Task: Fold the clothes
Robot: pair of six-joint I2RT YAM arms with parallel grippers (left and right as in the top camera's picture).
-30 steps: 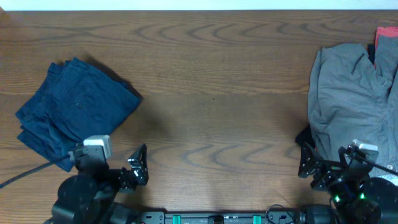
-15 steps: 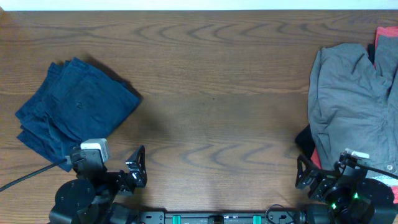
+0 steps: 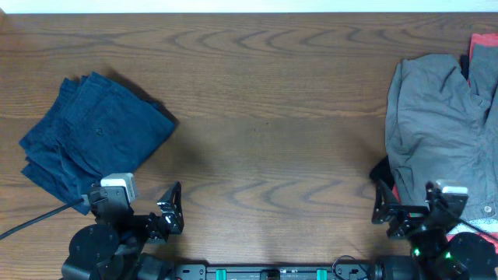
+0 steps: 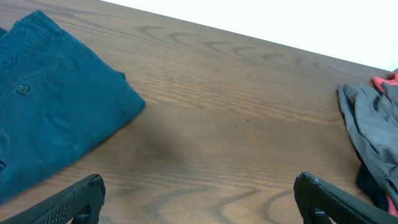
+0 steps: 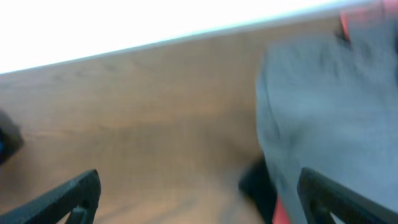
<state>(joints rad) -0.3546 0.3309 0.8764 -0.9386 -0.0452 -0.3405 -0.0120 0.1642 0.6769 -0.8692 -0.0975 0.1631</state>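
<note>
A folded stack of navy-blue shorts (image 3: 93, 140) lies at the left of the table and also shows in the left wrist view (image 4: 50, 118). A crumpled grey garment (image 3: 436, 132) lies at the right over a coral-red one (image 3: 484, 47) and a dark one (image 3: 381, 175). The grey garment also shows in the left wrist view (image 4: 373, 130) and, blurred, in the right wrist view (image 5: 336, 106). My left gripper (image 3: 170, 210) is open and empty near the front edge, right of the shorts (image 4: 199, 199). My right gripper (image 3: 387, 211) is open and empty, just in front of the grey pile (image 5: 199, 193).
The brown wooden table (image 3: 264, 117) spans the whole view, with its far edge against a white background (image 4: 261, 18). A black cable (image 3: 31, 218) runs off the front left. Both arm bases sit at the front edge.
The left arm drew back slightly toward the front edge, then held still. The right gripper dipped toward the front edge and came back up a little beside the grey pile.
</note>
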